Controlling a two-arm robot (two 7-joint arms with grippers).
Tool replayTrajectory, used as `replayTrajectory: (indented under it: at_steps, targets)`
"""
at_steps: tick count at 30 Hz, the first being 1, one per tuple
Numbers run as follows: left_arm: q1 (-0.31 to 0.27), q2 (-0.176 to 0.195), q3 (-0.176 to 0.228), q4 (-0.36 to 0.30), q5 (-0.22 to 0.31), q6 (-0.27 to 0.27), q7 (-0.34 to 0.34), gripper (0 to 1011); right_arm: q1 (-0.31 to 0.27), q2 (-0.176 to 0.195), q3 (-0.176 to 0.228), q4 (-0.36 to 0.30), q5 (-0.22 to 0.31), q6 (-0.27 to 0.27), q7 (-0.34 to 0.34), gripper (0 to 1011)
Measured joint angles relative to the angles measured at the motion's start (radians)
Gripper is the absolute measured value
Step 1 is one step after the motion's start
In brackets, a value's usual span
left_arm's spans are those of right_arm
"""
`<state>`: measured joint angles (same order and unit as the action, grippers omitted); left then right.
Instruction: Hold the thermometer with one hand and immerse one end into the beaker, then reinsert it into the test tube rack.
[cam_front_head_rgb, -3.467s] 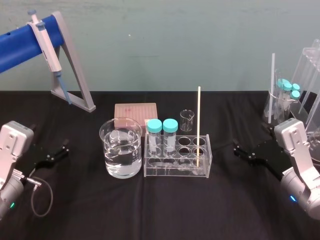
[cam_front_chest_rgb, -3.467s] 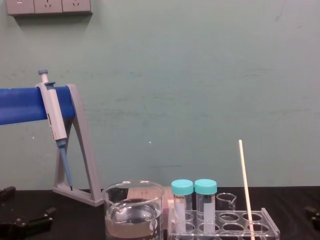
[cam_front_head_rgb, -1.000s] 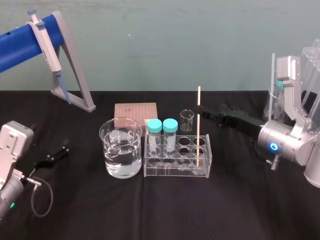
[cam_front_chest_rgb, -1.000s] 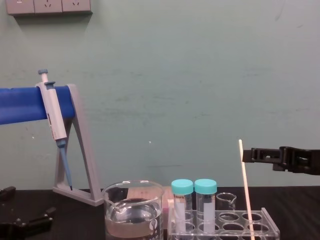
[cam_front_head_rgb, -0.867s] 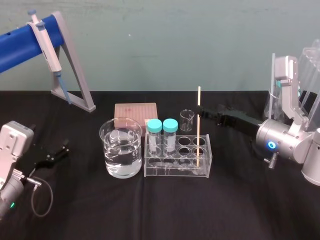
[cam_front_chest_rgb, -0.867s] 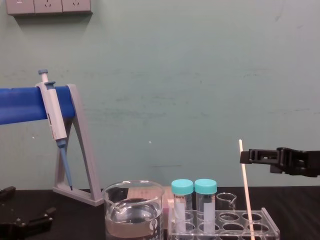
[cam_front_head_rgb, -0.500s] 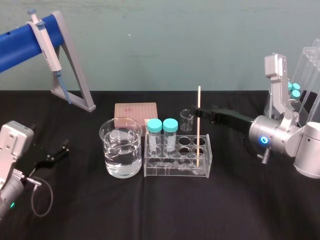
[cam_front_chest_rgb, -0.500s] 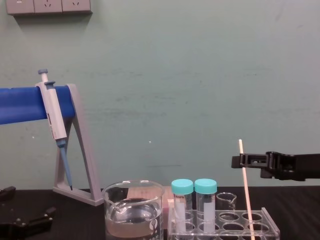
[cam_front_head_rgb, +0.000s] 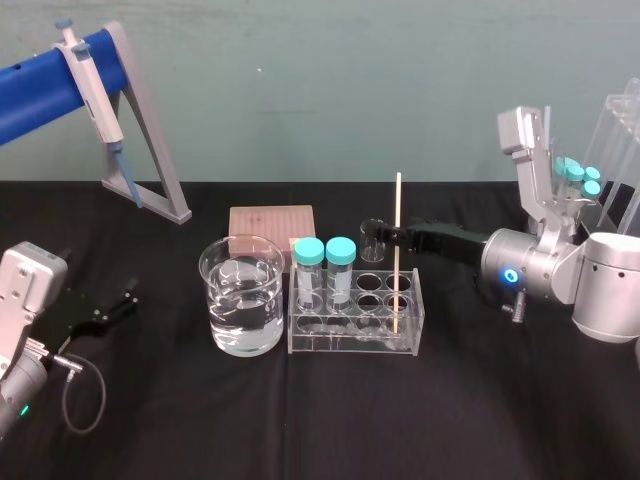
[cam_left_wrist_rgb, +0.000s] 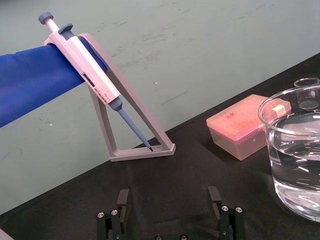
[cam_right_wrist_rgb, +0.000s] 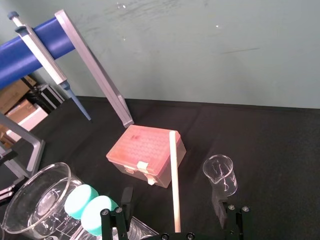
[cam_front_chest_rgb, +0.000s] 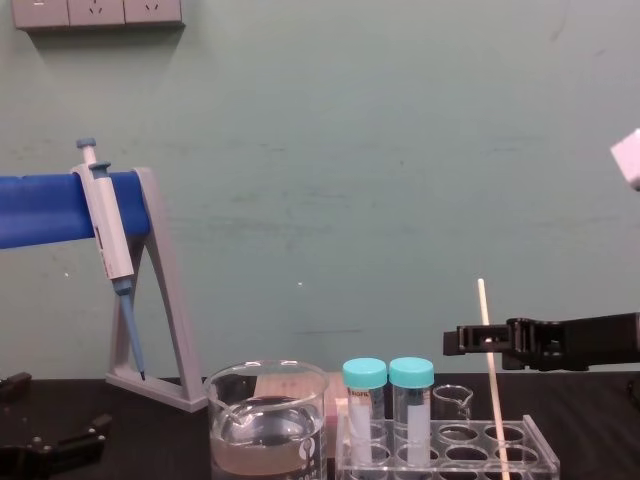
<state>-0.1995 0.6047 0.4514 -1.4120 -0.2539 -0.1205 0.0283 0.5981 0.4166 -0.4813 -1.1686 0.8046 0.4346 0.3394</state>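
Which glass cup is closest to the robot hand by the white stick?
The tiny beaker behind the test tube rack: the right gripper, open around the thermometer, is right beside it. The big beaker holding liquid stands farther off, on the rack's left.

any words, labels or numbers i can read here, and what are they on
Nothing reads clearly.
pipette: dark print on its white label, too small to read.
beaker: faint white print on the glass, blurred.
left capped tube: red-printed label, too small to read.
thermometer, flanked by the open right gripper: no marks visible.
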Motion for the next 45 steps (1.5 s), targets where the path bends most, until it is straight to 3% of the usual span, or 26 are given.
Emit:
replayTrajectory:
  at_steps: [8, 15, 39, 45]
  targets:
    - [0.0, 0.0, 0.0, 0.0, 0.0, 0.0, 0.0, 1004, 0.016, -0.009, -0.008, 0.021, -0.016, -0.015, 0.001, 1003]
    - [0.0, 0.0, 0.0, 0.0, 0.0, 0.0, 0.0, 1004, 0.025, -0.022, -0.01, 0.029, -0.037, -0.031, -0.006, 886]
    - [0.0, 0.0, 0.0, 0.0, 0.0, 0.0, 0.0, 1004, 0.027, -0.04, 0.006, 0.061, -0.056, -0.03, 0.015, 103]
    - [0.0, 0.0, 0.0, 0.0, 0.0, 0.0, 0.0, 1004, 0.026, -0.041, 0.009, 0.065, -0.057, -0.029, 0.019, 48]
